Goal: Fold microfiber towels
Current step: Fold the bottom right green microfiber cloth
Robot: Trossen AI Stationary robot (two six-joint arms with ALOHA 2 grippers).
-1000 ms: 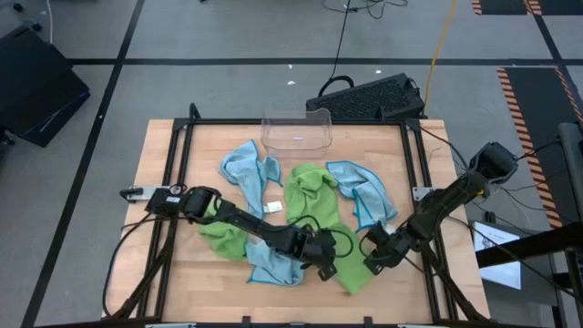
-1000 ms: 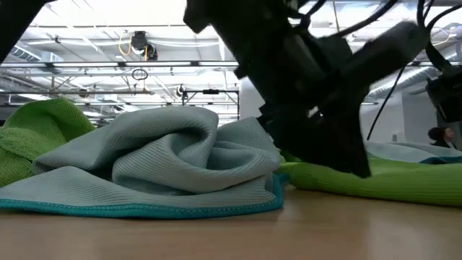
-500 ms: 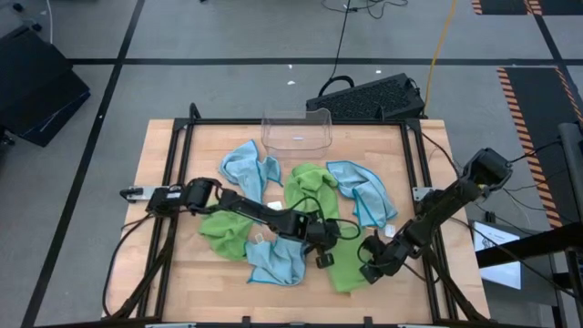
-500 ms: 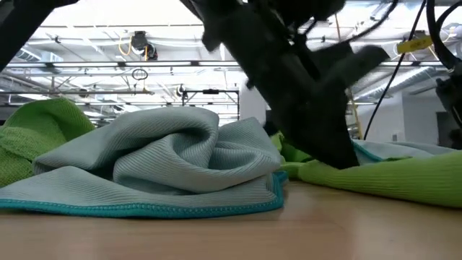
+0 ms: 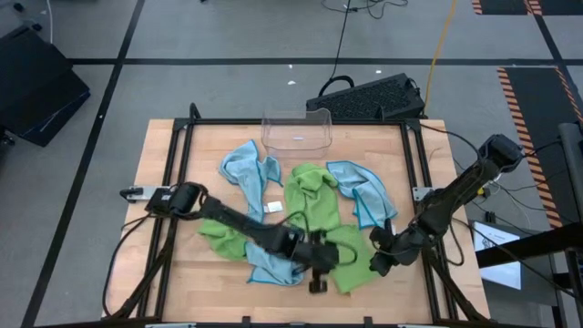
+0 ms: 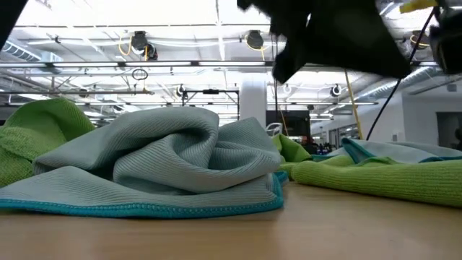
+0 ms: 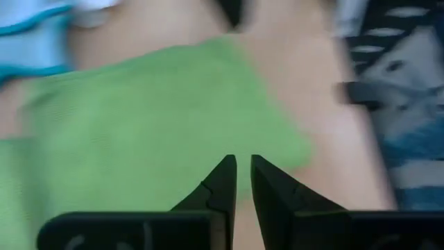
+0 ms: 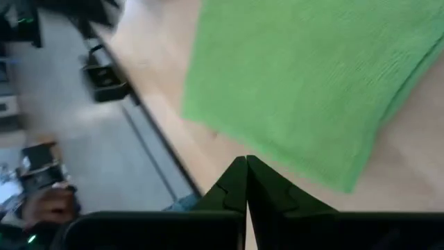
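Beside the flat green towel, the left pincer is held slightly open and the right pincer pressed together, both pinching nothing.

ribbed matt cloth towels — pale wood table

1. We see a wooden table with a black metal frame running along its edges.
2. We find a clear plastic bin at the table's far edge, near the middle (it looks see-through and holds nothing we can make out).
3. Behind the table, on the grey floor, we note a black keyboard-like device, lying at a slant.
4. A dark case sits on the floor off the table's far left corner.
5. Orange-and-black hazard tape marks the floor to the right.
6. In the low view we see ceiling lights and steel trusses across the room beyond.
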